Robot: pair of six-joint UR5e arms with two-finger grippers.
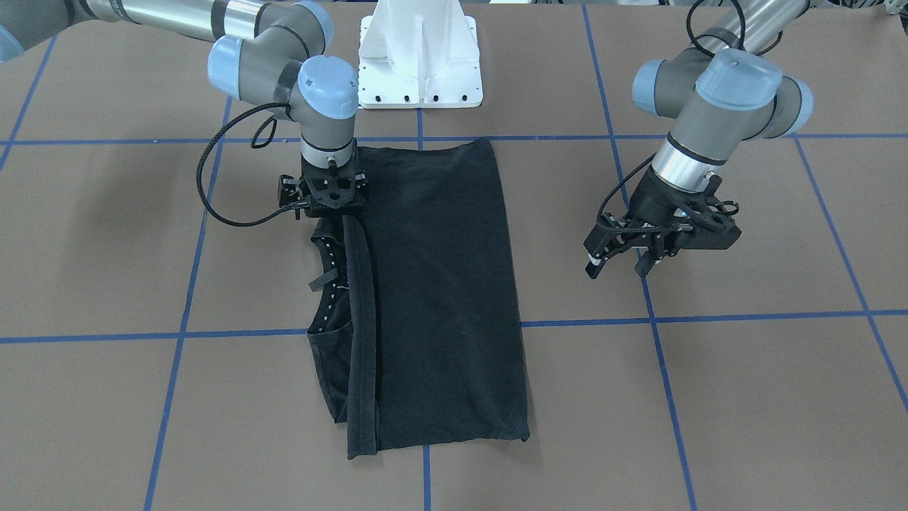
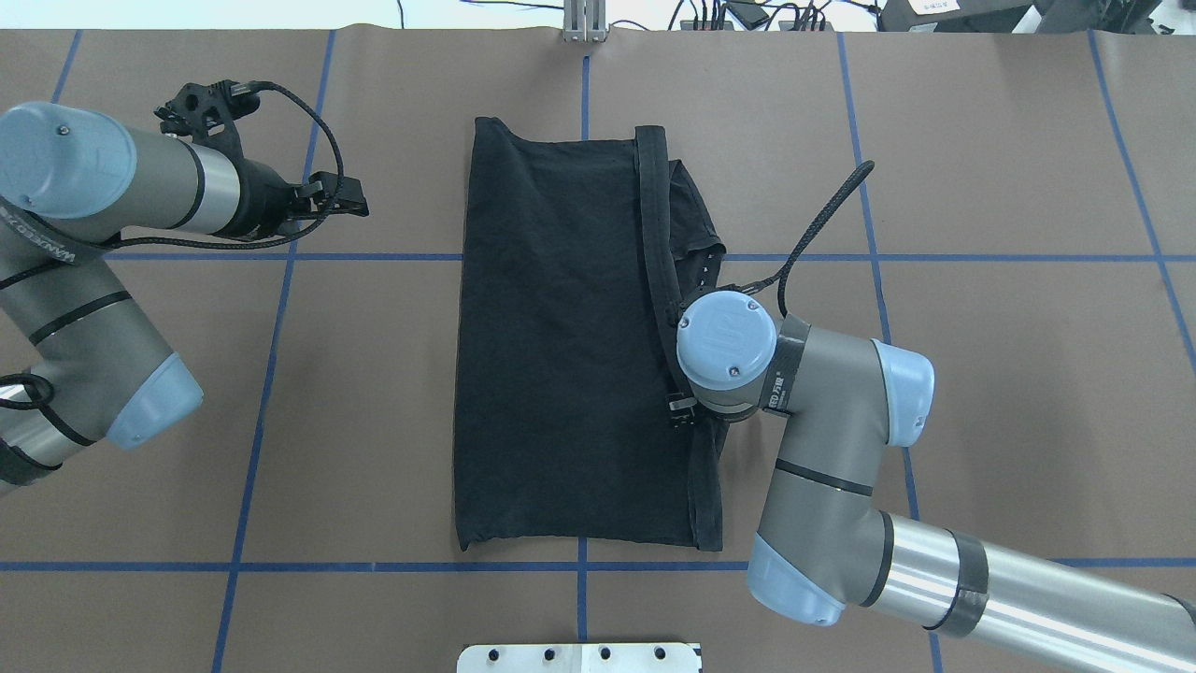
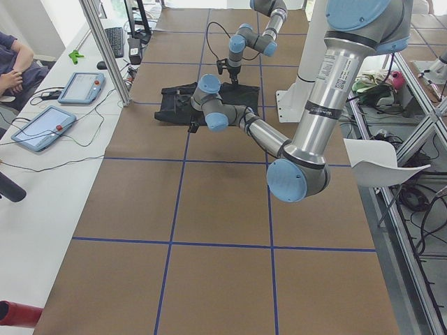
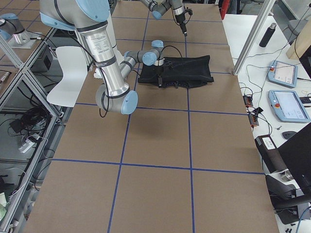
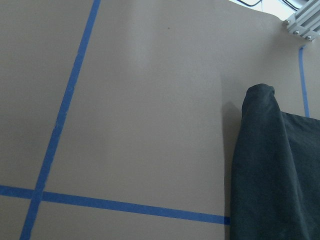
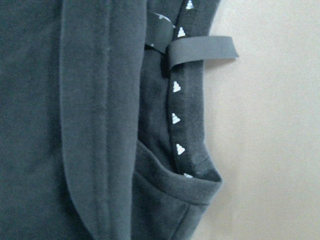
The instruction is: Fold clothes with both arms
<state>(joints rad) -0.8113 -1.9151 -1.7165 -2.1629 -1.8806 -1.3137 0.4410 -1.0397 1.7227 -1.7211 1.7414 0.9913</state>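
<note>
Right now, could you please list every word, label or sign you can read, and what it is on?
No text reads with certainty.
On the left arm, black strap: white lettering, too blurred.
On the right arm, black band: white print, too blurred.
On its blue joint cap: embossed logo, letters unclear.
On the left arm's silver tube, sticker: too small.
On the T-shirt, neck tape: white triangles, no words.

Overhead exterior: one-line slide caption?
Right arm over one edge of the partly folded black T-shirt; left arm off to the side.

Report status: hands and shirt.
Left hand open, hovering aside. Right hand low at collar side of folded black short-sleeved T-shirt, grip unseen. Nothing seen in the way.
</note>
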